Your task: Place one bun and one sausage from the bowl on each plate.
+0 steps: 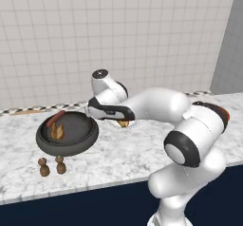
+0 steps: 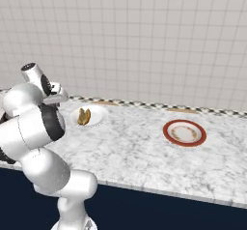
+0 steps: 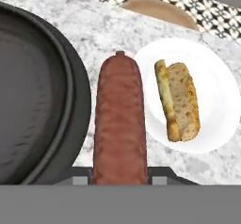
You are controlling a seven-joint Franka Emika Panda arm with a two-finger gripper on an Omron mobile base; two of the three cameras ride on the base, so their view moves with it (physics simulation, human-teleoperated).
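Note:
My gripper (image 3: pixel 120 179) is shut on a red-brown sausage (image 3: pixel 120 119), which hangs over the marble between the bowl and the white plate. The dark bowl (image 3: pixel 70 100) lies to its left in the hand view. The white plate (image 3: pixel 212 91) on the right carries a bun (image 3: pixel 181 100). In the left base view the bowl (image 1: pixel 88 136) holds another sausage (image 1: pixel 56 118) and a bun (image 1: pixel 58 132). The red-rimmed plate (image 2: pixel 184 133) lies bare farther right, past the white plate (image 2: pixel 99 114) with its bun (image 2: pixel 84 116).
Two small brown shakers (image 1: pixel 44 167) (image 1: pixel 60 164) stand in front of the bowl near the counter's front edge. A flat wooden board (image 3: pixel 160 12) lies at the back by the patterned strip along the tiled wall. Open marble lies between the two plates.

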